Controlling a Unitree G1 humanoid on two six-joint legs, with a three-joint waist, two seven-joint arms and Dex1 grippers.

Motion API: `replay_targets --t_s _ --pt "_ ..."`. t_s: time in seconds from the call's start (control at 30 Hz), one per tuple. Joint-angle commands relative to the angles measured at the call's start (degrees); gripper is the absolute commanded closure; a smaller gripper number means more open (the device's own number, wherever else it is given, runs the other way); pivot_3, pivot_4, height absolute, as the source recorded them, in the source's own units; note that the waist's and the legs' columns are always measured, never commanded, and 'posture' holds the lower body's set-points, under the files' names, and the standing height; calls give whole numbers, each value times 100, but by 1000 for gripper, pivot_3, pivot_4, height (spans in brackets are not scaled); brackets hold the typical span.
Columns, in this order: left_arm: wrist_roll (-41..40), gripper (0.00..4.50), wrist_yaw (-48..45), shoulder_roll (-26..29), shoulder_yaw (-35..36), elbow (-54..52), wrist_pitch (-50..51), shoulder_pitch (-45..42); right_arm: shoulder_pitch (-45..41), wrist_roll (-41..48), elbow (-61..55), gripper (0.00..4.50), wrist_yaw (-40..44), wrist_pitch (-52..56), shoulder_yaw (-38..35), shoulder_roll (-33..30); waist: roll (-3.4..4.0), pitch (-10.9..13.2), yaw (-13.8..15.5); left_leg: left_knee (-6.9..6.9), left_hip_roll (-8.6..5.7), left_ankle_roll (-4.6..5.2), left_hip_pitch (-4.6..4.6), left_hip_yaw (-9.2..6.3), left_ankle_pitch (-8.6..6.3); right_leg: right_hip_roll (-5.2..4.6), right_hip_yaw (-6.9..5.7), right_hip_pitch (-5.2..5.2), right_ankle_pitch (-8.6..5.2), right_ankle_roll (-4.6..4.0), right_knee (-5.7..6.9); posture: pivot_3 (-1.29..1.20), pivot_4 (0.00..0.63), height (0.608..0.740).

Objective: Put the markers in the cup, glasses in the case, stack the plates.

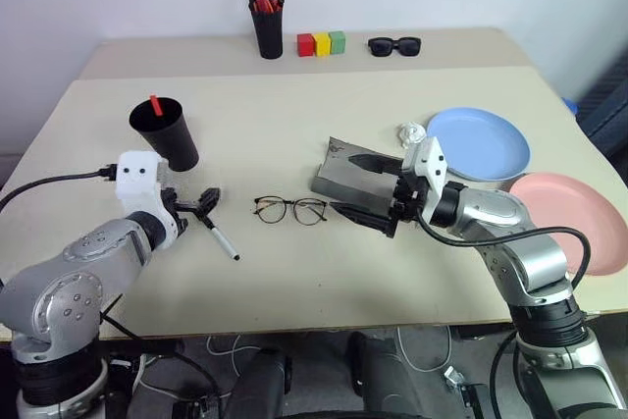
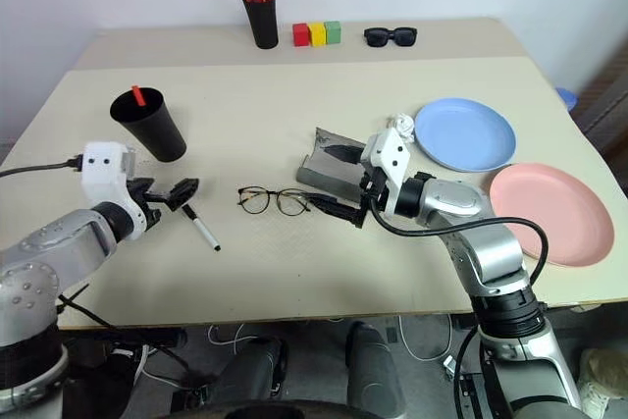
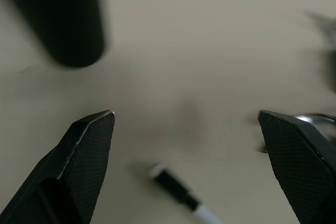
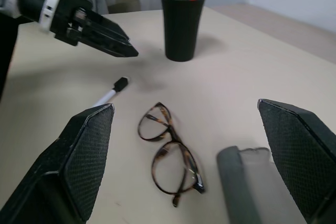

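Tabletop point(image 1: 294, 115) holds glasses point(image 1: 290, 209) between both gaping, empty claws (left point(image 1: 201, 205), right point(image 1: 368, 188)).

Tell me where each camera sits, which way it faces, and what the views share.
Head eyes: look forward and down over the table; both arms show.
Left wrist: along the open left gripper, at the black marker and cup.
Right wrist: along the open right gripper, at the glasses and case.
Shared: marker, cup.
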Motion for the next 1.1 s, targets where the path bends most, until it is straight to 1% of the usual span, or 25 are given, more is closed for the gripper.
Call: replay_targets --t_s 0.03,0.13,0.2,0.27,0.37,0.43,0.57,0.63,0.73,0.8,0.97,1.0,1.1 --pt "193 67 477 -325 408 -192 504 -199 -31 32 -125 0 21 -133 -52 39 -1 0 -4 0 0 0 0 0 0 0 0 0 0 0 0 0 150 740" --pt "414 67 666 -704 648 -87 1224 -505 -30 22 -122 0 12 -149 -38 46 -1 0 -9 -2 0 -1 2 0 1 1 0 -1 0 0 0 0 150 740" --pt "554 67 681 -827 575 10 1560 -698 -36 6 -116 0 -3 -159 -9 73 -2 -1 -7 -1 0 -2 1 0 1 1 -1 0 0 0 0 0 150 740" --pt "578 67 769 -920 405 199 1623 -759 -40 -31 -103 0 -24 -187 30 104 -1 -1 -12 -1 0 -2 1 0 1 1 -1 1 0 0 0 0 150 740" --pt "438 67 959 -1254 407 439 1623 -824 -34 -65 -104 0 -40 -201 51 135 -1 -1 -12 -2 0 -3 2 0 1 1 -1 0 0 0 0 0 150 740" --pt "392 67 1083 -1319 326 553 1623 -866 -28 -75 -112 0 -45 -194 45 145 1 -3 -9 -2 0 -4 1 -1 1 1 -1 0 0 0 0 0 150 740" --pt "286 67 1491 -1753 429 774 1623 -1056 14 -104 -138 0 -32 -193 -8 101 1 -4 26 0 -3 -10 4 -3 4 -2 -1 7 0 1 -1 0 150 740" --pt "276 67 1758 -2006 598 830 1623 -1111 20 -107 -140 0 -33 -192 -32 83 2 -4 42 1 -5 -10 6 -3 4 -5 -1 11 0 1 -3 0 150 740" --pt "296 806 2030 -2192 645 816 1623 -1154 14 -112 -143 0 -39 -189 -43 73 3 -5 63 0 -5 -10 9 -3 5 -5 -1 12 0 1 -3 0 150 740" --pt "193 1729 2162 -2255 670 822 1623 -1150 8 -112 -143 0 -43 -185 -40 75 3 -6 81 1 -5 -11 9 -2 5 -5 0 12 0 1 -3 0 150 740" --pt "-110 4321 2389 -2222 676 846 1623 -1101 -25 -128 -104 0 -45 -197 -37 82 3 -6 125 4 -7 -12 7 -2 5 -6 0 14 0 2 -4 0 150 740" --pt "-165 4440 2425 -2196 691 862 1623 -1107 -29 -133 -100 0 -44 -201 -33 85 3 -6 124 4 -7 -12 8 -2 6 -6 0 14 0 2 -5 0 150 740" --pt "-210 4440 2357 -2049 702 869 1623 -1210 -45 -151 -81 0 -40 -214 -19 98 3 -6 120 4 -7 -12 9 -2 6 -6 -1 14 0 1 -4 0 150 740"
